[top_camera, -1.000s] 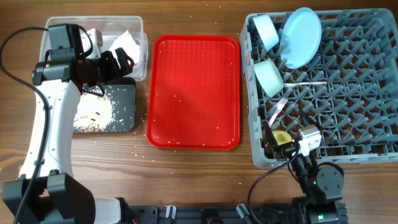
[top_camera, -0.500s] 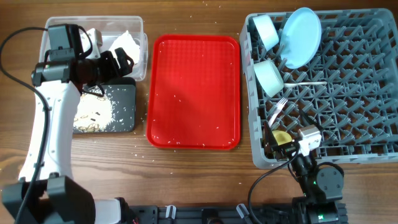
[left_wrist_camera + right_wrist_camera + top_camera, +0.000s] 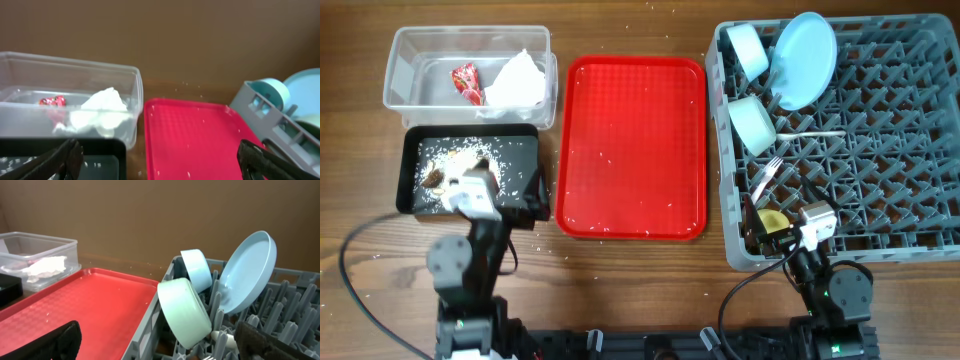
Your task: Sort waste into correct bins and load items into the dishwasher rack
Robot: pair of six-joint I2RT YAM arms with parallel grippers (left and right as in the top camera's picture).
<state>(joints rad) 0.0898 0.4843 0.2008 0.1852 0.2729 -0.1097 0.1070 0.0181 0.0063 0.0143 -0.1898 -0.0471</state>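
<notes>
My left fingers (image 3: pixel 160 157) are spread wide and empty, high over the shallow black rectangular tray (image 3: pixel 408 170) and its loose rice-like scraps (image 3: pixel 455 155). Behind it, the small red wrapper (image 3: pixel 467 82) and crumpled white paper napkin (image 3: pixel 518 80) lie in the clear plastic rectangular tub (image 3: pixel 405 45). My right fingers (image 3: pixel 157 335) gape empty too, at the near edge of the large grey plastic rack (image 3: pixel 900 150), where the pale blue round plate (image 3: pixel 804 58) leans on edge and the small yellow cup (image 3: pixel 773 220) sits near me.

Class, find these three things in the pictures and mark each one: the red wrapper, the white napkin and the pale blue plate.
red wrapper (image 3: pixel 466 82): overhead view, on its middle.
white napkin (image 3: pixel 517 83): overhead view, on its crumpled centre.
pale blue plate (image 3: pixel 806 58): overhead view, on the middle of its face.
</notes>
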